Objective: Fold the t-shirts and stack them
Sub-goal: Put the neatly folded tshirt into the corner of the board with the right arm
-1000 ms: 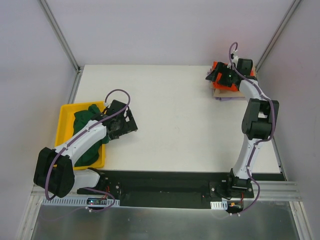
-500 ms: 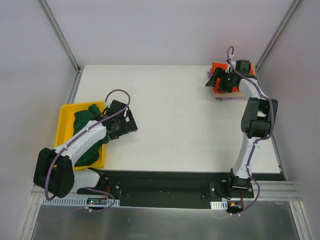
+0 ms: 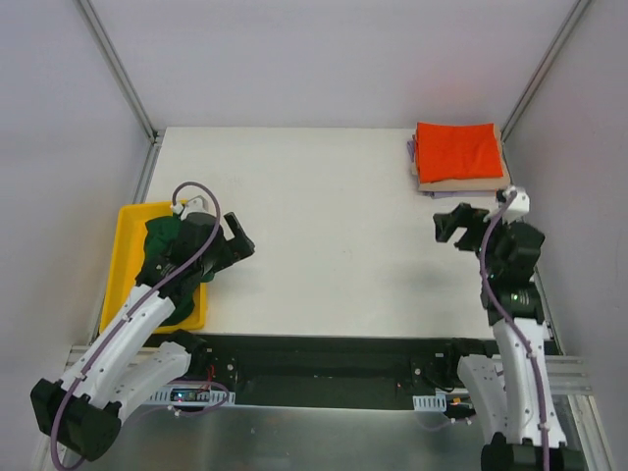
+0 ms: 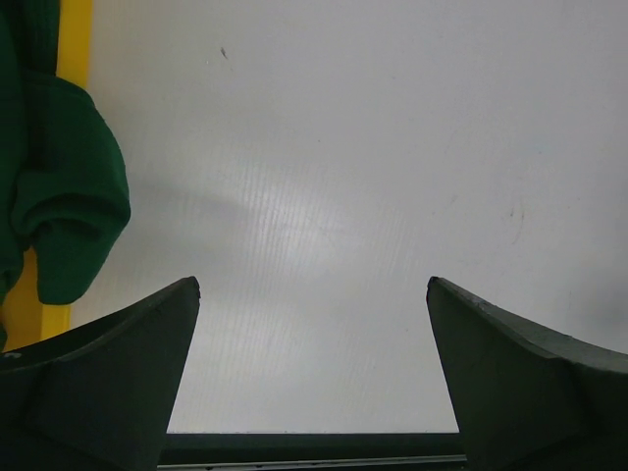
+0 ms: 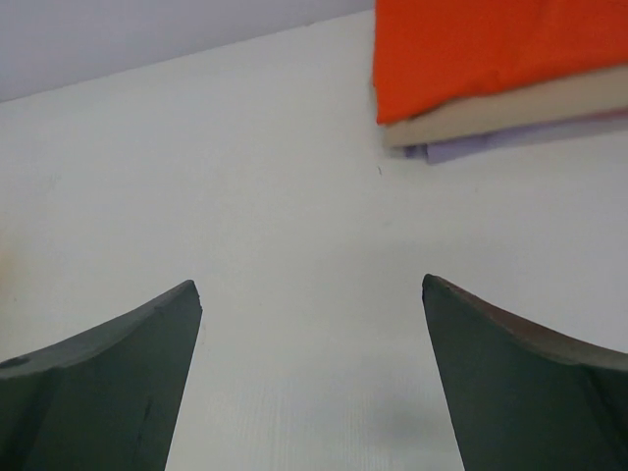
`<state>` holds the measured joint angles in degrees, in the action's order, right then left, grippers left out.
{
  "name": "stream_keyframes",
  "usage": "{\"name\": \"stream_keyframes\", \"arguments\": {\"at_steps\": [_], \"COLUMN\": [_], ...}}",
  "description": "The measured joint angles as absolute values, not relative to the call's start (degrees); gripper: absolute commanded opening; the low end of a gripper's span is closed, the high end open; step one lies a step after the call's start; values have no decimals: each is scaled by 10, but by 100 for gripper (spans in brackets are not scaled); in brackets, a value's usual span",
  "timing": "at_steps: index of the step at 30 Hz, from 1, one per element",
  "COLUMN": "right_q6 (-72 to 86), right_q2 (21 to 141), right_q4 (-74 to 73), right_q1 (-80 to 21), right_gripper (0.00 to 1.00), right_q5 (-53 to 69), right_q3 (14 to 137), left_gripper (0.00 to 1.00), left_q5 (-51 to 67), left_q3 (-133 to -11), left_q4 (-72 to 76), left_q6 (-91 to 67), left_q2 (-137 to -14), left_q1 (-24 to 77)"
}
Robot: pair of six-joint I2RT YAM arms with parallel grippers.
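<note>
Neatly folded, the orange-red t-shirt (image 3: 454, 149) tops a stack at the bench's (image 3: 324, 216) far right corner, with the tan t-shirt (image 5: 510, 106) under it and the pale purple t-shirt (image 5: 520, 135) lowest. The dark green t-shirt (image 3: 163, 241) lies crumpled in the yellow tray (image 3: 125, 245) at the left edge, one fold lapping over its rim. The left claw (image 4: 312, 282) hangs spread and empty beside the tray. The right claw (image 5: 308, 283), also spread and empty, hangs nearer than the stack.

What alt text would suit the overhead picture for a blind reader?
Folded orange shirt on tan shirt on purple shirt, stacked at the table's far right corner. Crumpled green shirt in a yellow tray at left. The left gripper and right gripper are open, empty.
</note>
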<state>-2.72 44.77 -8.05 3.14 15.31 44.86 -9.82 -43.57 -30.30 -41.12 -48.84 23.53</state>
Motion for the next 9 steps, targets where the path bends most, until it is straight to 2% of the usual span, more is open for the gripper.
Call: {"name": "stream_keyframes", "arguments": {"at_steps": [5,9], "right_q6": [10,31], "right_q2": [275,185], "right_q4": [-116,-144], "right_q1": [31,31], "right_gripper": [96,96], "right_q5": [76,24], "right_q3": [273,215], "left_gripper": [99,99], "left_q5": [-110,-110], "left_q3": [-411,-396], "left_q4": [-296,-290], "left_q6": [-411,-411], "left_q2": [-437,-412], "left_q1": [235,235]}}
